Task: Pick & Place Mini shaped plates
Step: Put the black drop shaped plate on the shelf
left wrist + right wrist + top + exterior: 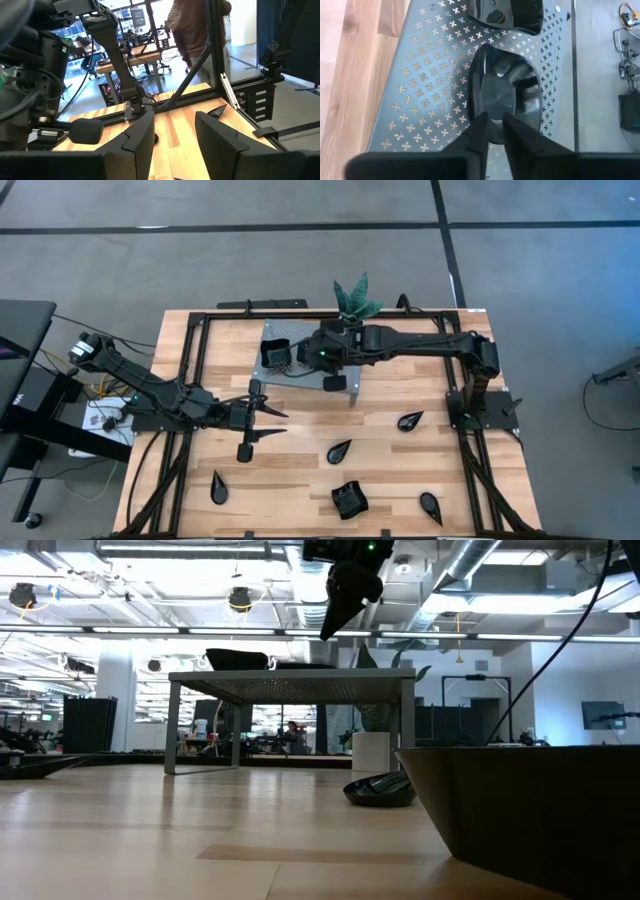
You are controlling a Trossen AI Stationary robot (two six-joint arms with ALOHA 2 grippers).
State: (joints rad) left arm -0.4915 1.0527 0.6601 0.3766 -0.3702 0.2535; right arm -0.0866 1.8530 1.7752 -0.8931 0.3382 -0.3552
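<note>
A grey perforated metal shelf (300,372) stands on legs at the back of the table. On its top lie a black oval plate (505,95) and a square black plate (277,356) (512,12). My right gripper (492,127) (325,632) points down at a slant over the oval plate's rim, just above the shelf, fingers a narrow gap apart. On the wood lie teardrop plates (410,420) (338,450) (218,488) (430,505) and a square plate (349,500). My left gripper (268,416) (175,135) waits open left of centre, level over bare wood.
A green potted plant (353,300) stands behind the shelf. A black frame (195,350) rims the table. In the low view a large dark plate (540,810) fills the near right and another plate (380,790) lies farther off. A person (195,25) stands beyond the table.
</note>
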